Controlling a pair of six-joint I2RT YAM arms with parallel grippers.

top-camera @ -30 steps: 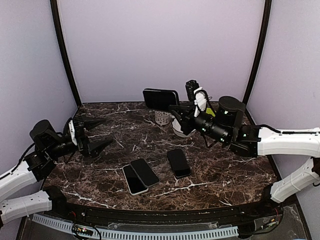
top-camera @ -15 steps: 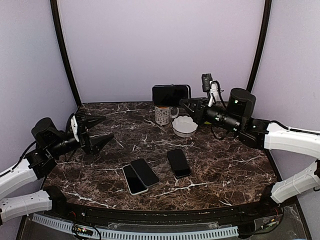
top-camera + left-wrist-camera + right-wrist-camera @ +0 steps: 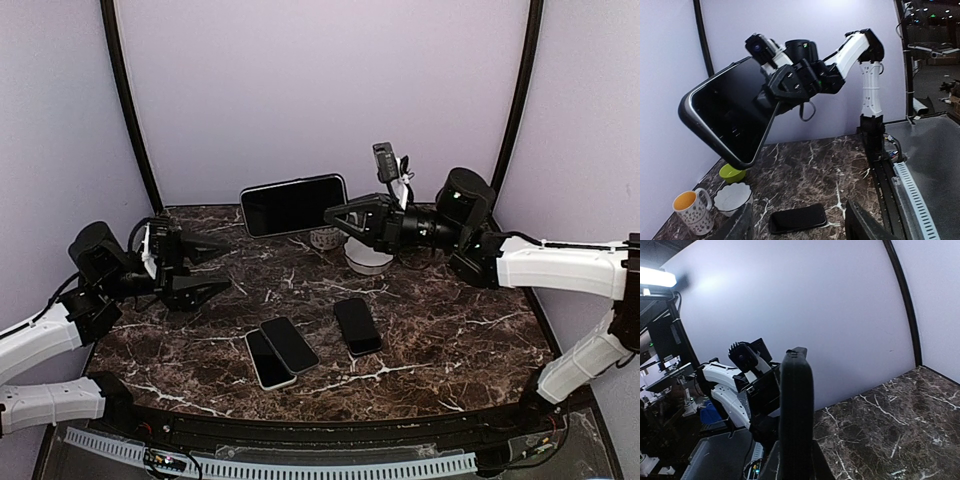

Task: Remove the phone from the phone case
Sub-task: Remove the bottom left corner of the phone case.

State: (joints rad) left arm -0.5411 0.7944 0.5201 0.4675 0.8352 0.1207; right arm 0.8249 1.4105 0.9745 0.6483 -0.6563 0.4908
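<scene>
Above the back of the table (image 3: 450, 330), the phone (image 3: 293, 205) is hanging in mid-air on its long edge, dark screen facing forward, still wearing the grey-rimmed phone case (image 3: 684, 107). The right gripper (image 3: 338, 212) is clamping its right end. The left gripper (image 3: 226, 265) is hovering at the left with its jaws apart, gripping nothing, well apart from the phone. A mug (image 3: 325, 238) and a white bowl (image 3: 365, 260) are sitting beneath. Near the front, a white-edged handset (image 3: 268, 360) and a dark handset (image 3: 290, 343) are lying touching, a black handset (image 3: 357, 325) nearby.

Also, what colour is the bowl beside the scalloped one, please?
The bowl is lime green; left wrist view.
</scene>
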